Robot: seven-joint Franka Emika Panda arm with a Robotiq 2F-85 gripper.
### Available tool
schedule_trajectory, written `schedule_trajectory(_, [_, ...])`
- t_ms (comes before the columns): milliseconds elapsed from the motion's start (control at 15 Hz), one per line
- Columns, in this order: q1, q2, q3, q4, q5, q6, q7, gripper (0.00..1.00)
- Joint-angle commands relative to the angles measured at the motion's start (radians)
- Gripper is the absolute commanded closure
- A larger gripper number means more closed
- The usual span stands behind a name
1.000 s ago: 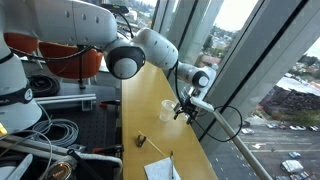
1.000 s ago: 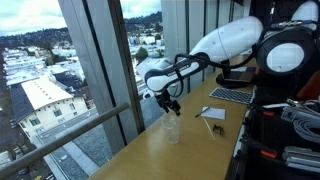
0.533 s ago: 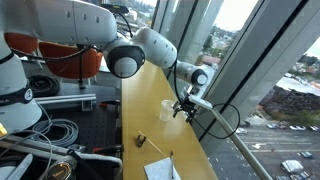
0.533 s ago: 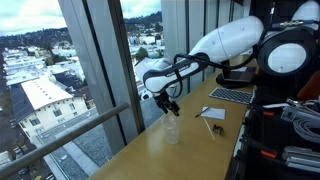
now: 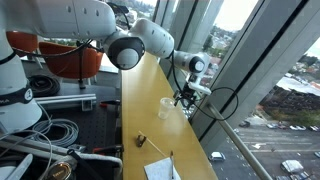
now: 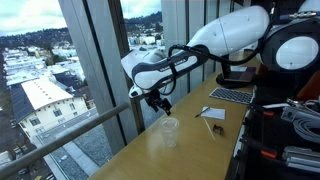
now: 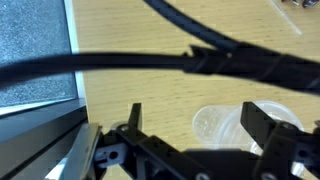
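Note:
A clear plastic cup (image 5: pixel 167 108) (image 6: pixel 170 130) stands upright on the long wooden counter (image 5: pixel 140 95) beside the window. My gripper (image 5: pixel 183 98) (image 6: pixel 161 105) hangs just above it, a little toward the glass, and touches nothing. In the wrist view the gripper (image 7: pixel 198 122) is open and empty. The cup (image 7: pixel 222 125) appears below, between the two black fingers (image 7: pixel 134 114), closer to the one on the right. A thick black cable (image 7: pixel 180 60) crosses that view above the cup.
The window frame and sill (image 7: pixel 40 130) run close along the counter's edge. A small dark object (image 5: pixel 141 139) (image 6: pixel 217 129) and a sheet of paper with a pen (image 5: pixel 160 167) (image 6: pixel 213 113) lie on the counter. A keyboard (image 6: pixel 232 96) sits further along.
The arm has lifted and swung slightly toward the window, raising the gripper a little above the cup. The jaws stayed open and the cup has not moved.

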Motion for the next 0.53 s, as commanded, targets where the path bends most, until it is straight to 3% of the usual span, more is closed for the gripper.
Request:
schedule_trajectory(0, [0.05,-0.076,-0.031,-0.024,-0.035,-0.038,-0.029,0.0])
schedule_trajectory(200, [0.075,-0.082,-0.026,-0.024,-0.037,-0.023,-0.053,0.0])
schedule_trajectory(467, [0.083,0.009,-0.01,0.048,-0.034,0.073,-0.167,0.0])
